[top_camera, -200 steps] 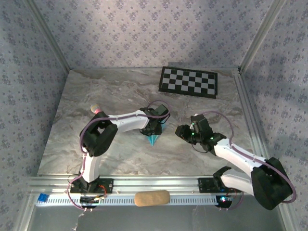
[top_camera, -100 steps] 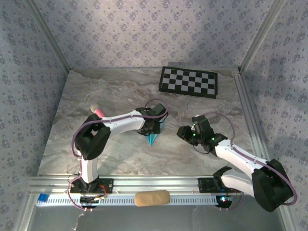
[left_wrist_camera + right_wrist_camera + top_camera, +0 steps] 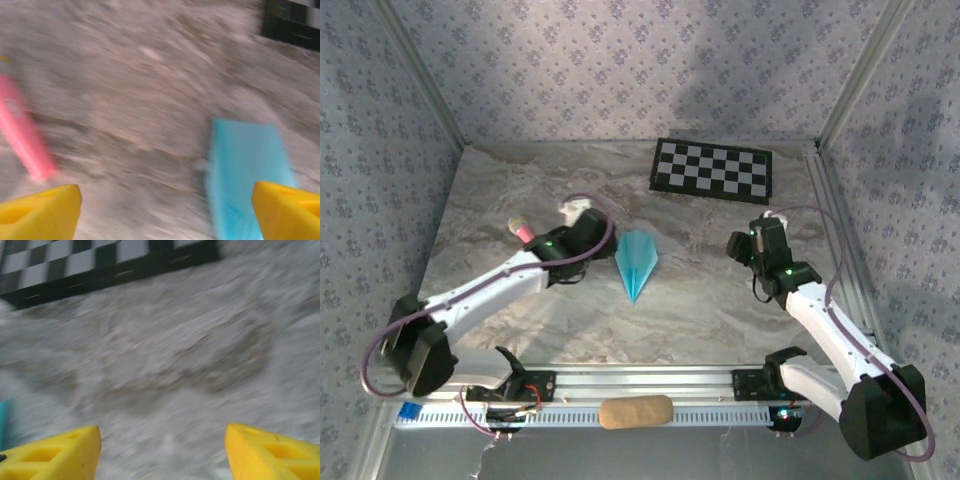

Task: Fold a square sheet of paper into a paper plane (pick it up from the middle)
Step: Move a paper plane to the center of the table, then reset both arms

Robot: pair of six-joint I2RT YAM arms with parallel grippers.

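Note:
The paper plane (image 3: 636, 262) is a narrow light blue dart lying flat on the marble table, its point toward the near edge. My left gripper (image 3: 600, 238) hovers just left of it, open and holding nothing. In the left wrist view the plane's blue paper (image 3: 245, 170) lies by the right yellow fingertip (image 3: 285, 210), and the left gripper (image 3: 167, 210) spans bare table. My right gripper (image 3: 740, 245) stands well to the right of the plane, open. In the right wrist view the right gripper (image 3: 162, 450) has only table between its fingers, with a blue sliver of paper (image 3: 4, 422) at the left edge.
A pink marker pen (image 3: 523, 230) lies left of the left gripper, also seen as the marker (image 3: 22, 135). The checkerboard mat (image 3: 712, 170) lies at the back right. A beige pad (image 3: 635, 411) rests on the near rail.
The left gripper opened, let go of the paper plane and drew back to the left. The plane now lies flat. The right gripper opened and moved away to the right.

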